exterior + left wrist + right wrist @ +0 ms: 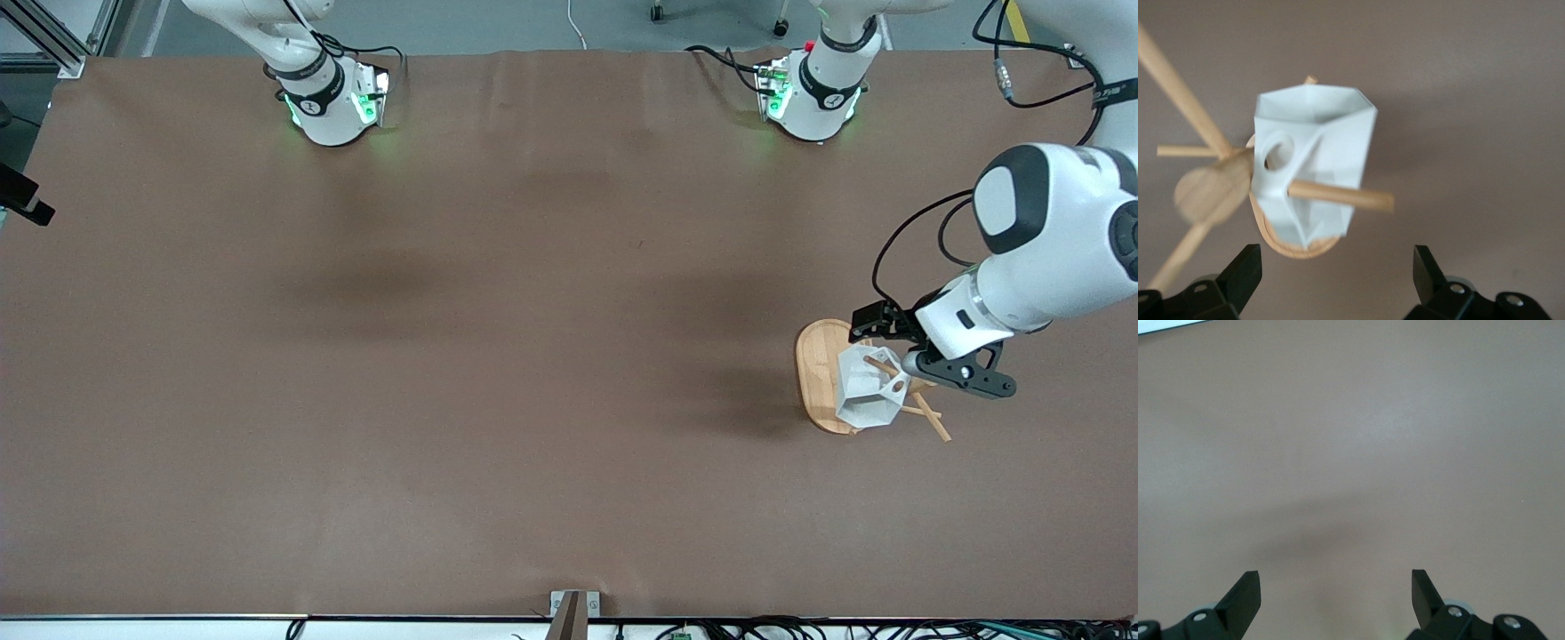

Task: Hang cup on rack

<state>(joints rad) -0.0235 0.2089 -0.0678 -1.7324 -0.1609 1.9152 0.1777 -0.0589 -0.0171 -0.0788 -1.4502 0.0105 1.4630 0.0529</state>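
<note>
**A:** Your left gripper (920,356) hangs over the rack (822,378) at the left arm's end of the table, with both fingers spread wide and nothing between them. In the left wrist view the two dark fingertips (1245,270) stand well apart, and the cup (1313,163) sits clear of both.

**B:** So where is the cup, exactly?

**A:** On the rack. A peg (1341,195) passes through the round hole of its handle (1277,152), and the white body hangs from that peg beside the central post, above the oval base. In the front view the cup (864,388) covers the right-hand side of the base.

**B:** Which way does it lie from the left gripper?

**A:** Straight ahead of the open fingers and a little below them, with a gap all round. The peg's long axis runs crosswise to your line of approach, its free end pointing away from the post. I judge that any retreat should go back along the gripper's own line, so no finger catches that peg or the two others sticking out near it.

**B:** And your other arm?

**A:** The right gripper (1335,597) waits over bare table, fingers apart, holding nothing. The left arm is far the nearer one.
</note>
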